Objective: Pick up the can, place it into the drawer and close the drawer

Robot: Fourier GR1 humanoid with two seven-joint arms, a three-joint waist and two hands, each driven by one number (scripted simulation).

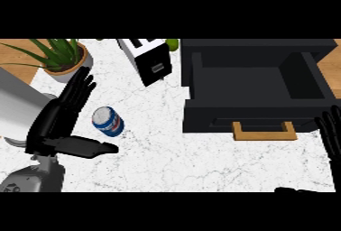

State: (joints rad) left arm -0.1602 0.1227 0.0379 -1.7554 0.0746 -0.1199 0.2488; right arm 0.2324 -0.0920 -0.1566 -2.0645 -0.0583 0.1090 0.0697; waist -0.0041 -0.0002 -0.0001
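Can: blue-and-white can point(108, 121) stands upright on the white marble table point(173, 153), at about nine o'clock from the middle of the view, its pale top end showing toward eleven o'clock.
Left robot hand: left robot hand point(61, 119) hovers just beside the can at its nine o'clock side, fingers straight and pointing toward twelve o'clock, thumb stretched out under the can toward three o'clock; it is released and grasps nothing.
Right robot hand: right robot hand point(331, 135) shows at the three o'clock edge, fingers up and relaxed, resting, holding nothing.
Drawer: dark drawer point(256, 83) stands pulled open at about two o'clock, its wooden handle point(264, 131) facing six o'clock; no object can be seen inside it.
Handling: the can looks rigid, light and smooth-sided, so it may roll or slip; a hold across the middle of its round body, fingers on one side and thumb on the other, seems the safest.
Stage: pick-up not yet made; placing and closing remain.
Surroundings: potted plant point(57, 56) at eleven o'clock, toaster point(148, 58) at twelve o'clock.
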